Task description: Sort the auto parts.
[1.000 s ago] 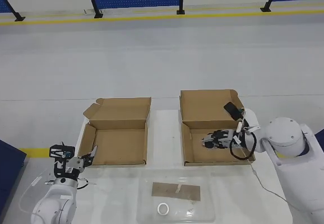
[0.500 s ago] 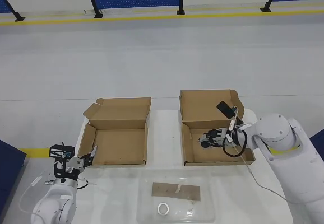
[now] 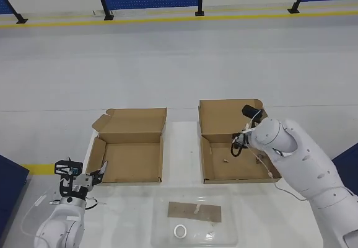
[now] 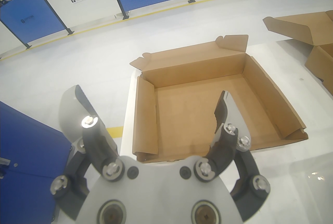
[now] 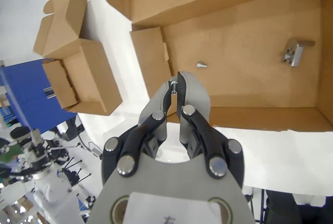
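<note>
Barely visible, small metal part (image 5: 173, 84) pinched in right gripper (image 5: 175, 81), left gripper (image 4: 151, 93) spread.

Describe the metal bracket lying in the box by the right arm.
The metal bracket is a grey block with several holes in its face and a short flat arm at one end. It lies on the floor of the cardboard box, close to a side wall, apart from the small bolt; nothing grips it.
</note>
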Robot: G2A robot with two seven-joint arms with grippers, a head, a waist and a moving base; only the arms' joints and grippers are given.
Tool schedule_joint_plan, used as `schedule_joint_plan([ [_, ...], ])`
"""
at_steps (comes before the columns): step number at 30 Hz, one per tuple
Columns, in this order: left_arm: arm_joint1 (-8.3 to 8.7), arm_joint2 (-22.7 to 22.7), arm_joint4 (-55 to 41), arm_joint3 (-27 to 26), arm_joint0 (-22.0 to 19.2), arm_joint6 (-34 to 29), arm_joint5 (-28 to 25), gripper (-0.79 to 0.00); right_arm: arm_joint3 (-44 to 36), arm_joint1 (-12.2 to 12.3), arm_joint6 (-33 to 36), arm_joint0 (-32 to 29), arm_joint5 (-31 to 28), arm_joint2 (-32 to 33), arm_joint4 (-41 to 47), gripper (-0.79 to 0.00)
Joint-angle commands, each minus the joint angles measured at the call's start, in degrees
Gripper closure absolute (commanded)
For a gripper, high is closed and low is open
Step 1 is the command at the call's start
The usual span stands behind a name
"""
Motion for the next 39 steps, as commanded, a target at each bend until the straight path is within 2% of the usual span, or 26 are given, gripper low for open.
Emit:
schedule_joint_plan([
  [1,0.0,0.0,0.0,0.0,0.0,0.0,0.0,-0.785,3.8,-1.0,-1.1,1.7,0.5,-2.6,-1.0,0.0],
  [9,0.0,0.0,0.0,0.0,0.0,0.0,0.0,-0.785,14.5,-5.0,-2.6,6.3,0.5,-10.0,-0.7,0.0],
  [21,0.0,0.0,0.0,0.0,0.0,0.0,0.0,-0.785,15.7,-5.2,-4.2,5.2,-0.9,-9.4,0.9,0.0],
  [27,0.0,0.0,0.0,0.0,0.0,0.0,0.0,-0.785,19.9,-7.1,-6.7,5.4,1.3,-10.3,3.6,0.0],
  [39,0.0,0.0,0.0,0.0,0.0,0.0,0.0,-0.785,25.9,-10.2,-9.7,6.6,1.7,-12.4,5.7,0.0],
])
